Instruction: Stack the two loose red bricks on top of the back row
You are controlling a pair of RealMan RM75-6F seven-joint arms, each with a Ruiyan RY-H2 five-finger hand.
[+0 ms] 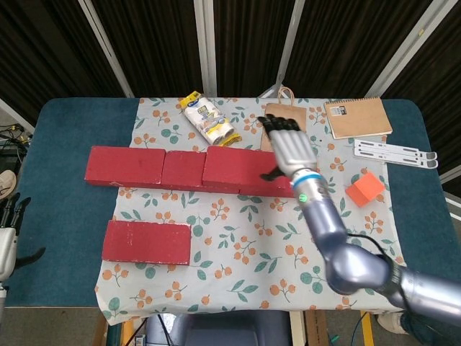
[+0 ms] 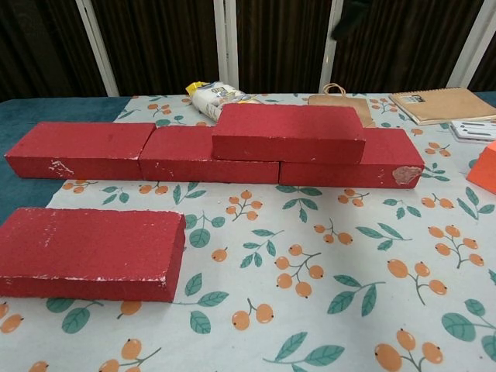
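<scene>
One red brick sits atop the back row; the right hand hovers above, fingers spread, empty.

There are five red bricks in all: three in the back row lying end to end, one stacked brick resting on top of that row, and one loose brick lying alone near the front of the flowered cloth. Behind the bricks lie one snack packet, one brown paper bag and one spiral notebook. To the right are one white plastic strip and one orange block, and two robot hands show, the right hand and the left hand.
</scene>
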